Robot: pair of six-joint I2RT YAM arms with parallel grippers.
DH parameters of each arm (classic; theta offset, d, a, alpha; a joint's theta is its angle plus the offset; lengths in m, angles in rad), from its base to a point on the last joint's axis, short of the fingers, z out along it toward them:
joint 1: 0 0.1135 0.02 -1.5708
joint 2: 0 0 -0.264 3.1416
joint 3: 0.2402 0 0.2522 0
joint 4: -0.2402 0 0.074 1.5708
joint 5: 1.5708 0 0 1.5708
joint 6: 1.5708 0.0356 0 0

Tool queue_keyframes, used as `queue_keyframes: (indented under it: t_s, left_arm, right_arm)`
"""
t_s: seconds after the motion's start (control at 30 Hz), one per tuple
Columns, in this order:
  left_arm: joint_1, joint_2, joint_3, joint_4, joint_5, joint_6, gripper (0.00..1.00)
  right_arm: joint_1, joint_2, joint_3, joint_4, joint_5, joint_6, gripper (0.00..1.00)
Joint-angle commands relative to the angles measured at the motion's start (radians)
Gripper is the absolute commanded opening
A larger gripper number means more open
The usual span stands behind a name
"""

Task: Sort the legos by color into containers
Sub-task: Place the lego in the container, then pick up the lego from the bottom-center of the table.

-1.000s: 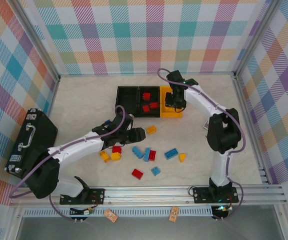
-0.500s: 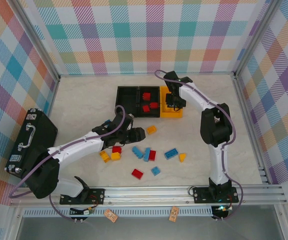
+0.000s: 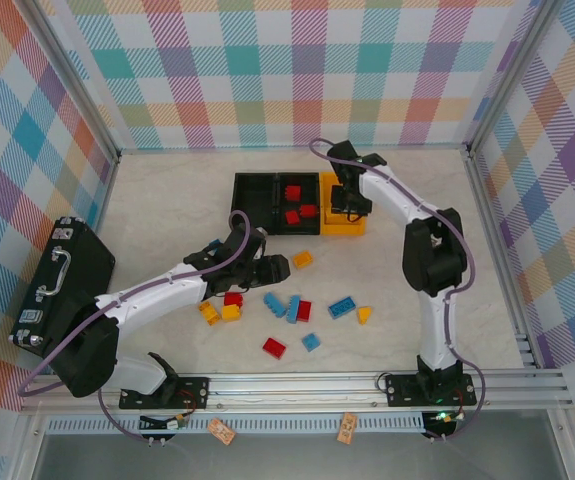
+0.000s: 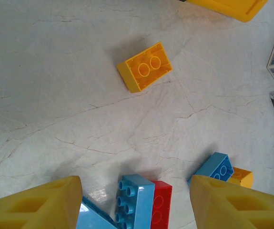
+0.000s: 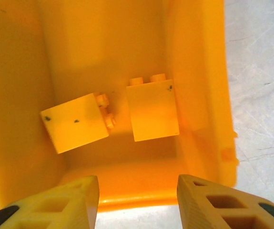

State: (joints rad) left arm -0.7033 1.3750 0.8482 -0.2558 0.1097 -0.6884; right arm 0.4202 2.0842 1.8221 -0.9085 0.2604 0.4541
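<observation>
Colour sorting: the right gripper (image 5: 134,191) is hovering over the yellow-orange bin (image 5: 196,57), where two yellow bricks (image 5: 152,113) are lying on the floor, so brick colour is matching bin colour. Its jaws are standing partly apart, gripping nothing. The left gripper (image 4: 134,191) is hanging partly open and empty above loose legos (image 4: 145,67) on the table (image 4: 55,95), staying still.

Enclosure walls (image 3: 297,70): three sides are covered in a pastel plaid pattern of teal, orange, purple and pink. Table top (image 3: 167,190): a pale cream, marble-veined surface is evenly lit. Frame rails (image 3: 317,383): silver aluminium profiles are fitted along the near edge and the corners.
</observation>
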Motion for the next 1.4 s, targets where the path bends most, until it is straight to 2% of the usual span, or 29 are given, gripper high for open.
queue_keyframes:
  t_s: [0.0,0.4,0.77,1.07,1.37]
  left_arm:
    - [0.004,-0.01,0.016,-0.003,-0.027,-0.005,0.61]
    - [0.004,-0.01,0.018,-0.052,-0.017,0.007,0.61]
    - [0.005,-0.044,-0.018,-0.103,-0.008,0.032,0.61]
    - [0.004,-0.041,-0.045,-0.085,0.009,0.028,0.61]
    - [0.004,-0.037,-0.051,-0.083,0.018,0.035,0.62]
  right_arm:
    - [0.009,-0.142,-0.066,0.026,-0.045,-0.009,0.47]
    - [0.027,-0.42,-0.417,0.101,-0.175,0.037,0.54]
    - [0.091,-0.559,-0.67,0.104,-0.256,0.124,0.59]
    - [0.147,-0.568,-0.846,0.18,-0.333,0.276,0.63]
    - [0.197,-0.501,-0.863,0.198,-0.355,0.32,0.66]
